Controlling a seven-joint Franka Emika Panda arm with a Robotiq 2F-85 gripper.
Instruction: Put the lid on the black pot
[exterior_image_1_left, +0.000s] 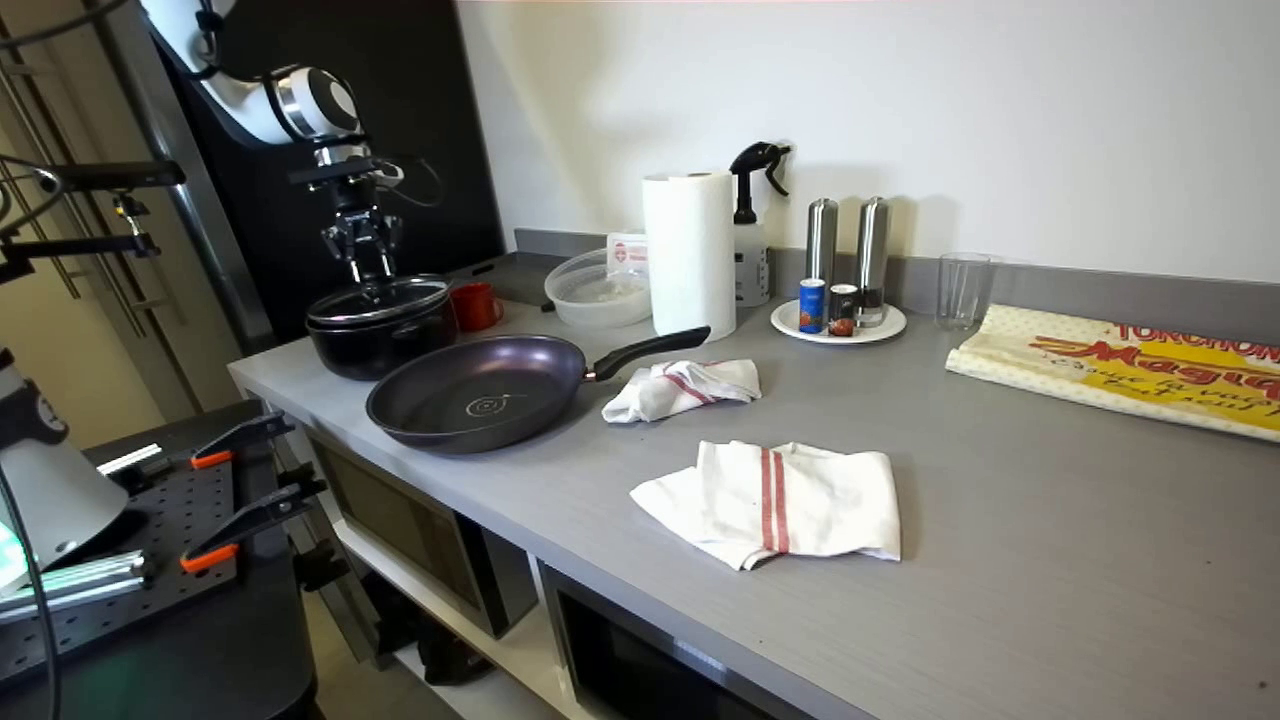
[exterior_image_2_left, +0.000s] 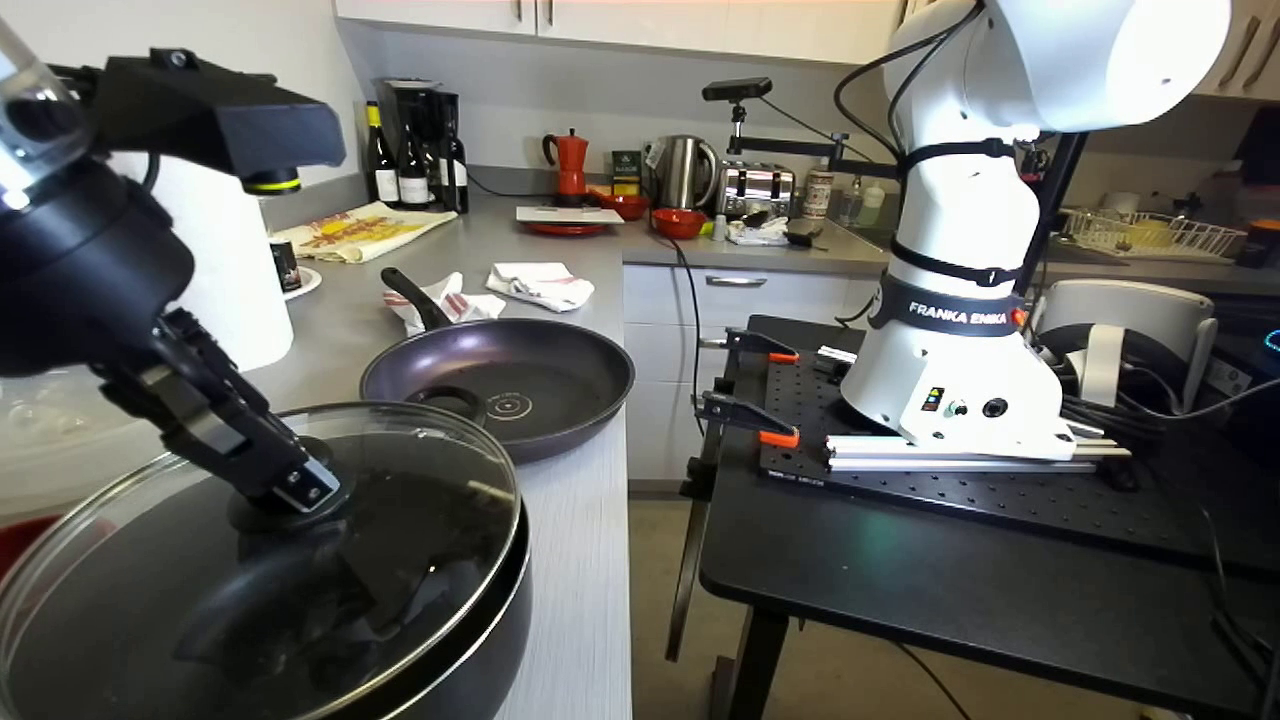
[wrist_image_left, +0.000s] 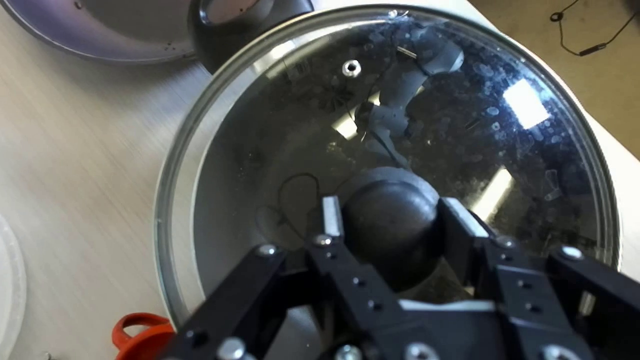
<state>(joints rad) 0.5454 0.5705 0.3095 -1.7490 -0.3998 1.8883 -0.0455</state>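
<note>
**The glass lid over the black pot, grasped by the tool**

The grey table carries the cookware. The white robot arm rises beside the table and reaches over its end. The dark frying pan rests on the table, its long handle directed away from the black pot. The black pot stands upright just beside the pan, near the table's corner. The glass lid covers the pot's mouth as seen from above; in an exterior view, a dark gap separates the near part of its rim from the pot's rim. Whether the two touch elsewhere cannot be told. A paper-towel roll stands upright behind the pan's handle. The tool, directed downward, is clamped on the lid. A red mug stands near the pot. The lid's dark knob is pinched from both sides by the tool.
</note>
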